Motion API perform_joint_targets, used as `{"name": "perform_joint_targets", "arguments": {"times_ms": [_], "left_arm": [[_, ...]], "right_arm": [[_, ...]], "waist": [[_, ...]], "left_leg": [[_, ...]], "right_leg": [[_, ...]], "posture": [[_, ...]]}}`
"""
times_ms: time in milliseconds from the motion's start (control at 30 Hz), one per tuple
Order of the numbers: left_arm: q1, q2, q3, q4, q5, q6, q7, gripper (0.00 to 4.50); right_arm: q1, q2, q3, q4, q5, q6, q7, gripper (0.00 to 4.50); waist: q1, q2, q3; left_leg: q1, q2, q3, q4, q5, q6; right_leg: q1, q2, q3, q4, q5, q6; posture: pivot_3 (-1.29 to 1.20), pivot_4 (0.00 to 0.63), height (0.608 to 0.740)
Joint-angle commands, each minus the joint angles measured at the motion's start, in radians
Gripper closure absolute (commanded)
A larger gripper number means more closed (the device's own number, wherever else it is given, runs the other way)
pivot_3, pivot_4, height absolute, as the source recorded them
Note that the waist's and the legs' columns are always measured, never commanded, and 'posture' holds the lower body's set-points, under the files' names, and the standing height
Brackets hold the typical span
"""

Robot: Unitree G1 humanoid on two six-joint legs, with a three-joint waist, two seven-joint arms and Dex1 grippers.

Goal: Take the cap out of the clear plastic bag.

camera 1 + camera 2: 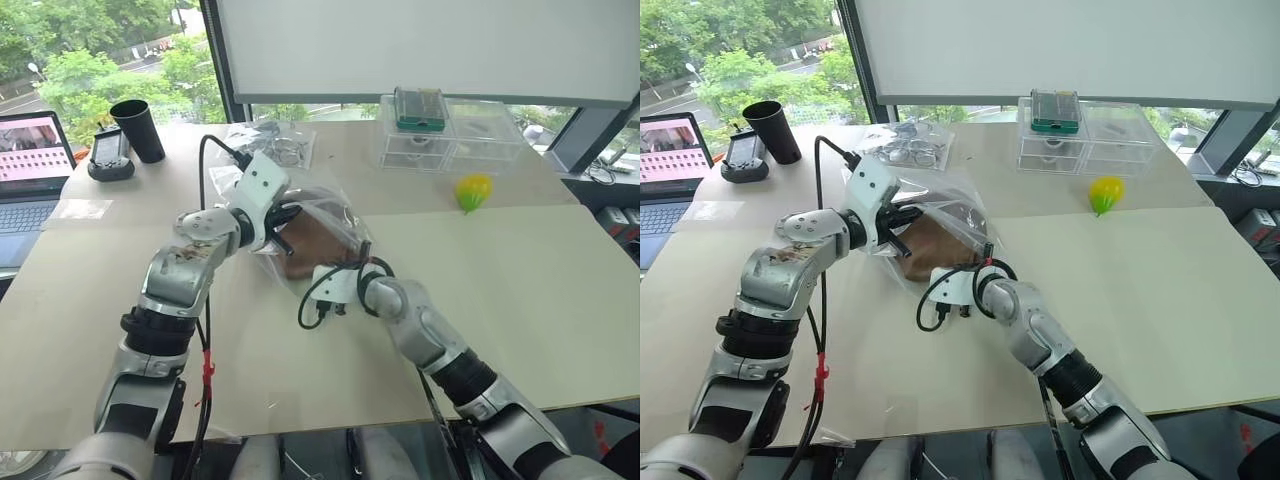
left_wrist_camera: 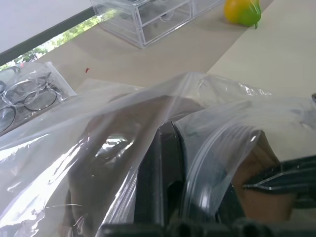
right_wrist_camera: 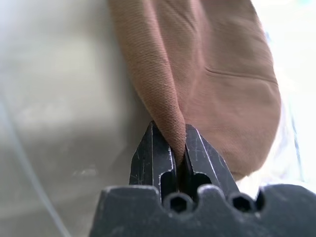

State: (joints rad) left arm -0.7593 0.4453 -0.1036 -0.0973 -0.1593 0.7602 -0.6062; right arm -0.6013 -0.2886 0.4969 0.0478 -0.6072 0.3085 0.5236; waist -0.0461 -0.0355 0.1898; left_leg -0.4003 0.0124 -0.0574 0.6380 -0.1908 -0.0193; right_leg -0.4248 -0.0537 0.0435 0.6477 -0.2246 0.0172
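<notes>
The clear plastic bag (image 1: 322, 212) lies crumpled in the middle of the table, with the brown cap (image 1: 306, 252) inside it. My left gripper (image 1: 284, 232) is shut on the bag's rim (image 2: 207, 163) and lifts it, so the mouth gapes. From the near side, my right gripper (image 3: 170, 131) reaches into the mouth and is shut on a fold of the cap's brown fabric (image 3: 222, 74). In the head views the right gripper (image 1: 333, 272) sits at the cap's near edge, partly hidden by plastic.
A black cup (image 1: 138, 130), a small device (image 1: 108, 155) and a laptop (image 1: 30, 165) stand at the far left. A smaller clear bag with glasses (image 1: 275, 145) lies behind. A clear drawer box (image 1: 450, 138) and a yellow-green fruit (image 1: 474, 190) are at the far right.
</notes>
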Motion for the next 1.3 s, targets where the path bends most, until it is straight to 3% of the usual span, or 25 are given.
{"name": "perform_joint_targets", "arguments": {"times_ms": [33,367,733,900,1100,1300], "left_arm": [[-0.004,0.014,0.006,-0.039,0.0,-0.01,0.002,4.5],[0.0,0.012,0.001,-0.041,-0.007,-0.005,-0.005,4.5],[0.002,0.029,0.001,-0.031,-0.009,-0.013,-0.025,4.5],[0.001,0.032,-0.001,-0.021,-0.006,-0.021,-0.032,4.5],[0.002,0.032,-0.001,-0.017,-0.005,-0.024,-0.035,4.5],[0.002,0.031,-0.001,-0.018,-0.004,-0.026,-0.034,4.5]], "right_arm": [[-0.025,0.03,-0.086,-0.109,0.067,0.027,0.006,4.48],[-0.044,0.023,-0.188,-0.29,0.246,0.069,0.116,4.48],[0.095,-0.159,-0.262,-0.4,0.369,0.066,0.221,4.48],[0.104,-0.191,-0.341,-0.507,0.524,0.21,0.306,4.48],[0.058,-0.151,-0.42,-0.667,0.772,0.469,0.344,4.48],[0.085,-0.221,-0.477,-0.703,0.896,0.537,0.359,4.48]], "waist": [[0.0,0.0,0.0],[0.0,0.0,0.0],[0.004,0.0,0.0],[0.0,0.0,0.0],[0.001,0.0,0.0],[0.007,0.0,0.0]], "left_leg": [[0.0,0.0,0.0,0.0,0.0,0.0],[0.0,0.0,0.0,0.0,0.0,0.0],[0.0,-0.001,0.0,0.0,0.0,0.0],[0.0,0.0,0.0,0.0,0.0,0.0],[0.0,0.0,0.0,0.0,0.0,0.0],[0.0,0.0,0.0,0.0,0.0,0.0]], "right_leg": [[0.0,0.0,0.0,0.0,0.0,0.0],[0.0,0.0,0.0,0.0,0.0,0.0],[0.001,-0.001,0.0,0.0,0.0,0.001],[0.0,0.0,0.0,0.0,0.0,0.001],[0.001,0.0,0.0,0.0,0.0,0.001],[0.001,0.0,0.0,-0.001,0.0,0.001]], "posture": [[0.0,0.15,0.74],[0.0,0.15,0.74],[0.0,0.15,0.74],[0.0,0.15,0.74],[0.0,0.15,0.74],[0.0,0.15,0.74]]}}
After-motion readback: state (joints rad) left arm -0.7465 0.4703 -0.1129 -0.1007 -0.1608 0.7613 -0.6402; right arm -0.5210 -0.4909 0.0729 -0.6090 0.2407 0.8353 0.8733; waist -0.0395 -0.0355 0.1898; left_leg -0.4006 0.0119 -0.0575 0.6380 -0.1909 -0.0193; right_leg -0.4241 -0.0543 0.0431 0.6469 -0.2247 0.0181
